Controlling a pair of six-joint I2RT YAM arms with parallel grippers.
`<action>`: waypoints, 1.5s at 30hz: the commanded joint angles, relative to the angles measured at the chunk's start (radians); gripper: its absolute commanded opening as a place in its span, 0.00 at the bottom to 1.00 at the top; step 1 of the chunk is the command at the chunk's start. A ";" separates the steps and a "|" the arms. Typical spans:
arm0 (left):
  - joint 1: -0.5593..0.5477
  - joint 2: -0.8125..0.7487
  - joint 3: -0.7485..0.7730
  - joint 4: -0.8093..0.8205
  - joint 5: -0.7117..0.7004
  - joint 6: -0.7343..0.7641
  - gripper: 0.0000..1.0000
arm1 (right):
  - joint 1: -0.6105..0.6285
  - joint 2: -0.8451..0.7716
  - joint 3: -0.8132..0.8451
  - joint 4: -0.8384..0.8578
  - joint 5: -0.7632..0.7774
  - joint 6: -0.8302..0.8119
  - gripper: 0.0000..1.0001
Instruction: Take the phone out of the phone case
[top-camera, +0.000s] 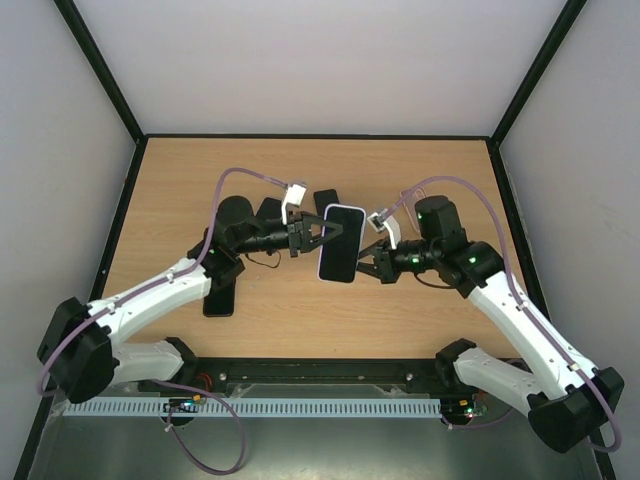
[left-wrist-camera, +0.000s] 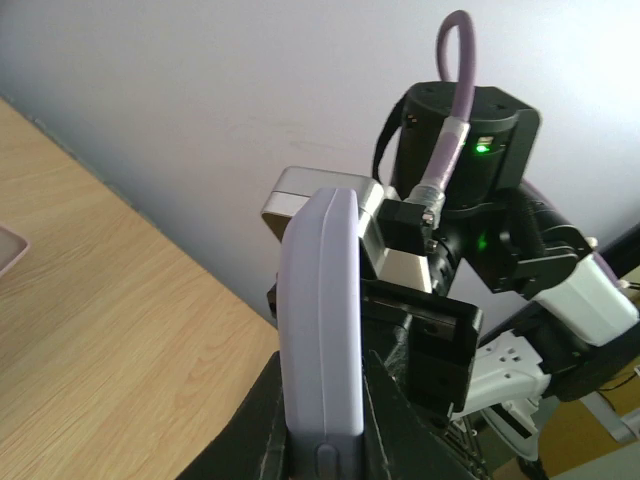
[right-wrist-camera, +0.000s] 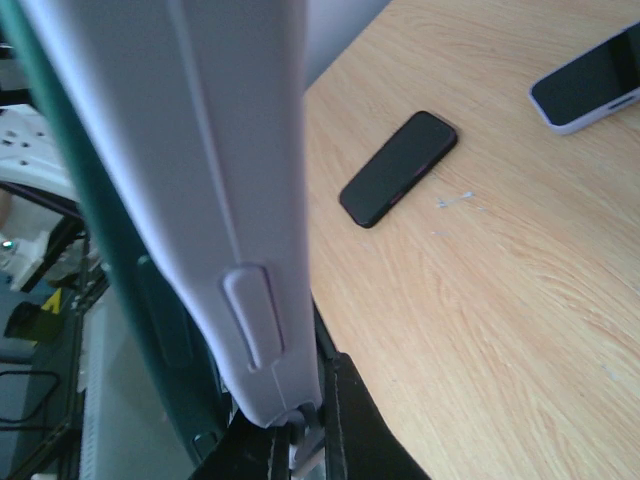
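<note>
Top external view: two white-and-black arms meet over the middle of a wooden tabletop (top-camera: 180, 180). At far left, a black phone (top-camera: 220, 298) lies flat toward the near edge, partly under the left arm (top-camera: 150, 295). A dark slab (top-camera: 326, 200) rests toward the far side, just beyond the centre; whether it is a phone or a case cannot be told.

The left tool (top-camera: 325, 233) is clamped narrow on the left long edge of the lavender phone case (top-camera: 344, 208). The phone (top-camera: 340, 245) sits inside that case, dark screen up, at the centre of the tabletop between the two arms. The right tool (top-camera: 362, 262) pinches the case's right long edge nearer the near end, its jaws drawn in tight on it.

Left wrist view: the case (left-wrist-camera: 320, 300) runs edge-on away from the camera, squeezed between dark fingers (left-wrist-camera: 262, 432), with the right arm's wrist (left-wrist-camera: 470, 170) and its green light just behind.

Right wrist view: the same case (right-wrist-camera: 200, 170) fills the left of the picture, its side button showing, its lower end caught between the fingers (right-wrist-camera: 352, 420). To the right, a black phone (right-wrist-camera: 398, 168) lies flat on the wood, and a light-cased phone (right-wrist-camera: 590, 85) lies well apart from it at the upper right.
</note>
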 joint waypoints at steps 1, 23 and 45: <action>-0.011 0.077 -0.044 0.002 -0.084 -0.014 0.03 | -0.005 -0.014 -0.054 0.131 0.168 -0.023 0.02; 0.072 0.472 -0.059 0.385 -0.071 -0.166 0.34 | -0.197 0.081 -0.239 0.219 0.145 -0.014 0.02; 0.055 0.290 -0.154 0.047 -0.407 0.008 0.69 | -0.224 0.117 -0.203 0.218 0.411 0.059 0.02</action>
